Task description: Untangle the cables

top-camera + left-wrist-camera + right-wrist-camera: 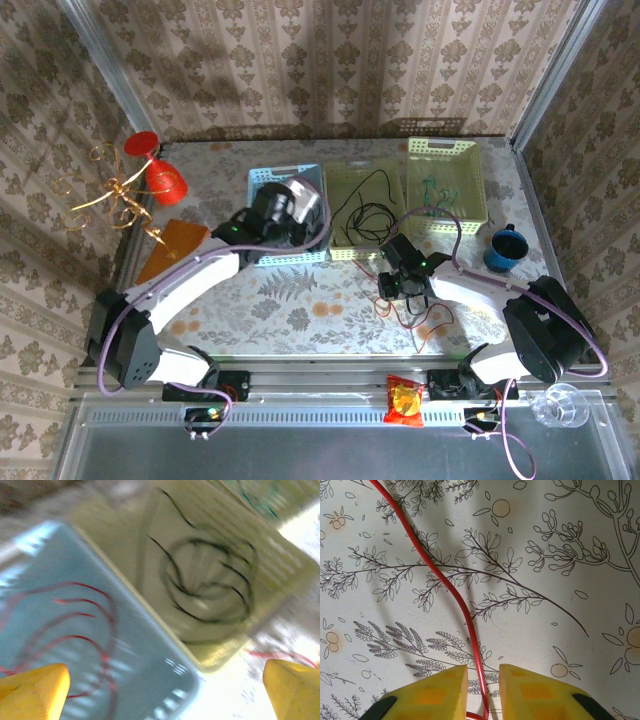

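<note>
Looks like the sorting-by-colour step to me, with the reds being the ones in hand right now.

The left claw (165, 672) hangs wide open with nothing in it. Straight below it is the blue basket (135, 690) with red cables (106, 656) lying loose inside. Ahead of it and a bit to the right is the bin (225, 652) holding the black cables (172, 577), coiled up. My guess is this side is at the drop-off end of a run.

The right claw (482, 672) is low over the table (545, 580), with its jaws parted just a little. One red cable (466, 615) runs right through the gap and snakes away ahead of it to the left. The gap is wider than the wire, so I'd say it isn't pinched, just sitting between the fingers. There are more red loops (425, 320) on the table just behind that claw.

For the next move, I reckon the left claw needs to come over, clamp onto that wire and lift so the loops behind it slide free instead of knotting. Then the left claw carries the wire over to the blue basket, up ahead and to its left. The left claw is already moving fast away from over the basket.
</note>
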You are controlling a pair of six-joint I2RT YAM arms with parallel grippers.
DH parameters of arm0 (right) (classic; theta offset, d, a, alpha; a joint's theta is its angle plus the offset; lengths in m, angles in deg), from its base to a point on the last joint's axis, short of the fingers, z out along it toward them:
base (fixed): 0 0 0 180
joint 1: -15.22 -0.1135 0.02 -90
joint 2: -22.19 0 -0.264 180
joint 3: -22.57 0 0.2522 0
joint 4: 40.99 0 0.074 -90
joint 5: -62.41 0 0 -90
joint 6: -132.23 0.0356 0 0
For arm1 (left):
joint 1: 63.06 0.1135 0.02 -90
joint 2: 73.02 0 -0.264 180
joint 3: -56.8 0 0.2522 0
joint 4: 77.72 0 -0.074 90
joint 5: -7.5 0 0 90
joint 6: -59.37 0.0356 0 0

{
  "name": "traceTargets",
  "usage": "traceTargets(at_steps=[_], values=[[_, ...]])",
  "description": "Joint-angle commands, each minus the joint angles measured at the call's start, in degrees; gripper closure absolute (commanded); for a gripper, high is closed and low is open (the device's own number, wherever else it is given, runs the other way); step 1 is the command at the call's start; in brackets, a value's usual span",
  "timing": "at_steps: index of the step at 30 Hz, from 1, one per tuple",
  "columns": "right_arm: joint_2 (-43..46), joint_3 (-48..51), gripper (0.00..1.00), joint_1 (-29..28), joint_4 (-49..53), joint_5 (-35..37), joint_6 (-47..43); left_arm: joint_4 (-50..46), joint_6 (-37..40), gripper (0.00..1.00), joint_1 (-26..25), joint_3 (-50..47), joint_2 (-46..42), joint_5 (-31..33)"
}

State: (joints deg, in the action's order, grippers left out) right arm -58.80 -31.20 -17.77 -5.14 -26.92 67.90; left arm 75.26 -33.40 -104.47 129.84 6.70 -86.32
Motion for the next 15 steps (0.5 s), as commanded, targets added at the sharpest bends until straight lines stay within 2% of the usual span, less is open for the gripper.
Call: traceTargets(at_steps=[1,4,6,10,13,15], values=[[-0.18,-0.16,0.7,0.13,1.72,-1.75,-0.29,1.56,0.77,0.0,-4.18,-3.17,2.35,-2.99],[0.66,0.36,0.63,-1.19,2.11,-4.51,-1.38,5.0,-1.26,0.0,-7.26,-4.44,4.14,-2.78],[0.86,0.55,0.61,-2.32,2.9,-4.53,-1.69,5.64,-0.96,0.0,-8.97,-4.19,5.38,-5.06],[5.03,0.9,0.6,-2.12,4.72,1.27,0.95,5.33,4.37,0.0,-13.06,-3.26,7.88,-9.05],[7.86,0.38,0.59,1.03,7.58,7.68,4.74,4.37,6.83,0.0,-16.32,-0.4,12.88,-6.51],[10.4,0.41,0.59,4.28,8.31,9.0,6.5,4.35,6.82,0.0,-18.11,2.33,17.66,-2.89]])
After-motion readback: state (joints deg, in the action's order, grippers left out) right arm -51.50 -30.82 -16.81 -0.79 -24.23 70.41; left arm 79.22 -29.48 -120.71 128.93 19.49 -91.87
